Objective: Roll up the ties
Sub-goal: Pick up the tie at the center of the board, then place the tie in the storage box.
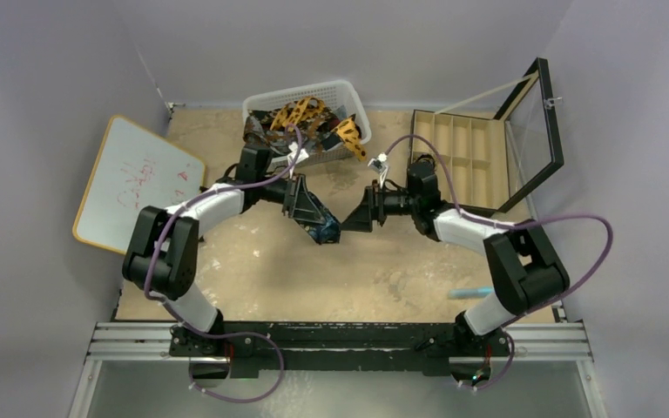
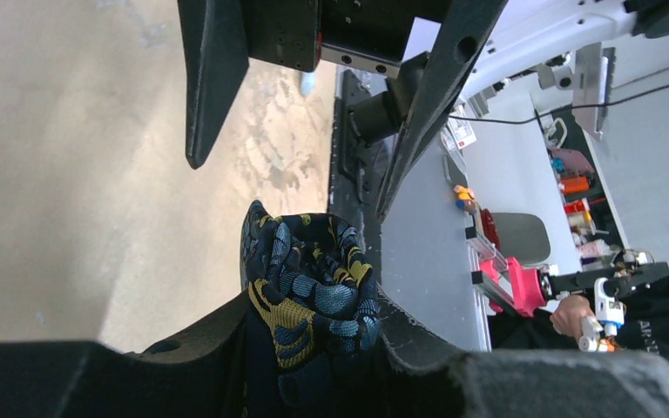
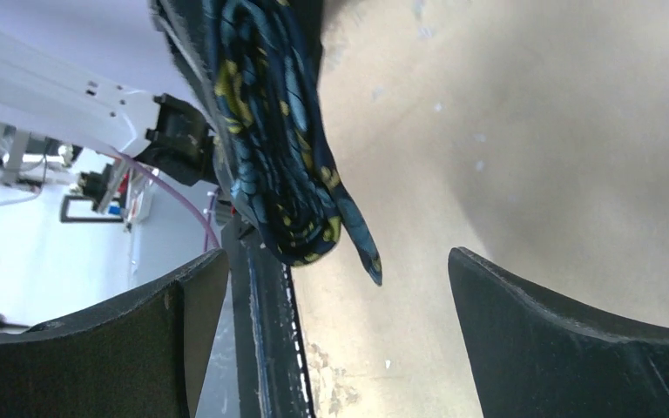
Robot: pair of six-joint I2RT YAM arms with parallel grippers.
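left gripper (image 2: pixel 314 353) pinches the rolled navy tie (image 2: pixel 314 270) over the scuffed tan table (image 1: pixel 253 270). right gripper (image 3: pixel 335 296) gapes wide beside it; pale grey walls (image 1: pixel 43 70) surround.

navy tie (image 2: pixel 314 287): rolled, tip sticking out | orange tie (image 1: pixel 300 113): heaped in basket (image 1: pixel 348 90)

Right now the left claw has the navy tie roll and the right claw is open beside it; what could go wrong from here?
1. The navy tie roll is pinched by the left claw alone, and its pointed tail hangs loose from the coil, so the roll may unwind.
2. The right claw stands wide open close to that tail; moving in or closing could snag it and pull the coil apart.
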